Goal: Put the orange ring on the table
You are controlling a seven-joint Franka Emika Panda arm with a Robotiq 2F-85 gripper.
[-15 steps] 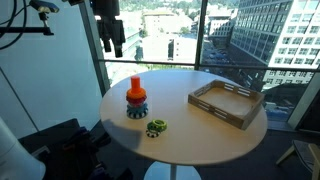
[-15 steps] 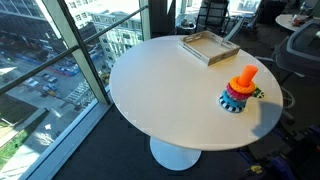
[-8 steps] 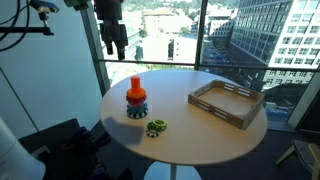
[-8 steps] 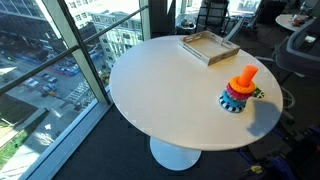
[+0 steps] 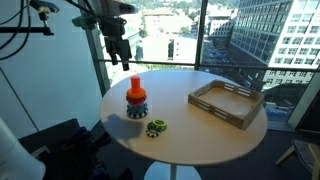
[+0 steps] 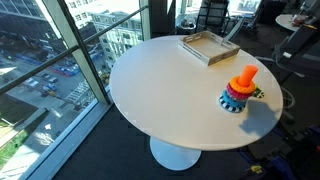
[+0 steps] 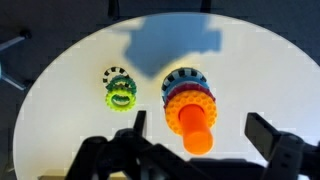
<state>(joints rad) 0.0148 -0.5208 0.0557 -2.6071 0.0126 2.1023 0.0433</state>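
Note:
The orange ring (image 7: 190, 97) sits on top of a stack of coloured rings on the stacking toy, around its upright orange-red peg (image 7: 198, 130). The toy stands on the white round table (image 5: 190, 125). The ring shows in both exterior views (image 5: 136, 96) (image 6: 240, 88). My gripper (image 5: 120, 50) hangs in the air above the toy, apart from it. In the wrist view its jaws (image 7: 195, 115) are open and empty, with the peg and ring between them far below.
A small green gear-like ring (image 5: 156, 126) lies on the table beside the toy, also in the wrist view (image 7: 120, 90). A rectangular wooden tray (image 5: 227, 102) (image 6: 208, 45) stands across the table. Tall windows (image 5: 170, 35) are behind.
My gripper has come down and shifted slightly toward the stacking toy. The toy, green ring and tray have not moved.

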